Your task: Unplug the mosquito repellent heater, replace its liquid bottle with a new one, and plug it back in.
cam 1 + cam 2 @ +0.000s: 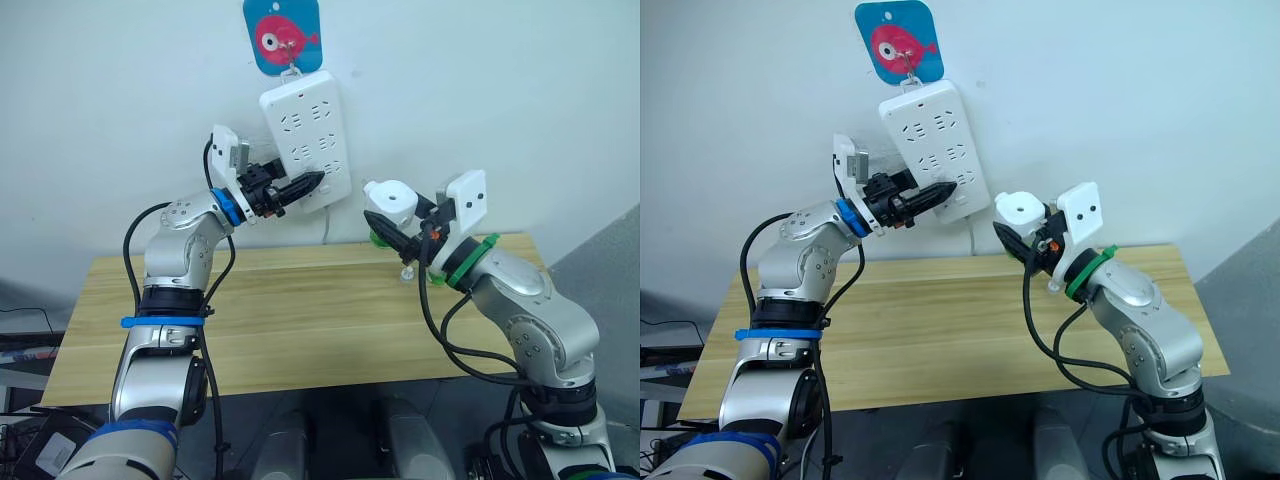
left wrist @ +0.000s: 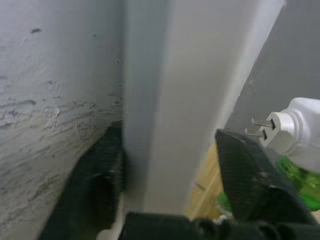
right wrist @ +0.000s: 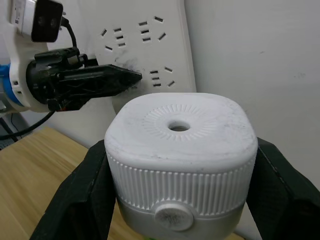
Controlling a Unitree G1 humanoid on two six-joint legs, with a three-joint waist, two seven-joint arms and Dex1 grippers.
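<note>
- One mosquito repellent heater [image 1: 391,198], white, rounded; held off the wall above the back edge of the table [image 1: 300,320], to the right of the power strip [image 1: 307,135] and apart from it
- One green bottle [image 2: 300,181] seated under the heater; in the left wrist view the green shows just below the white body; its neck is hidden, so wick or cap cannot be told
- Two metal prongs [image 2: 261,128] on the heater, counted in the left wrist view; bare, in no socket
- Heater long axis runs face to bottle, tilted; round face with one centre hole [image 3: 178,127] turned up and toward the right wrist camera; bottle end down toward the table
- Right gripper [image 1: 385,225]: two black fingers [image 3: 82,192] clamped on opposite ribbed sides of the heater, carrying it
- Left gripper [image 1: 300,186]: raised at the lower part of the power strip; in the left wrist view its two fingers stand spread on either side of the strip's edge, gripping nothing
- One power strip, white, hung slanted on the wall below one blue fish hanger [image 1: 282,35]; one cord [image 1: 327,228] drops from its lower end behind the table
- One small clear item [image 1: 407,270] stands on the table below the right gripper; too small to identify
</note>
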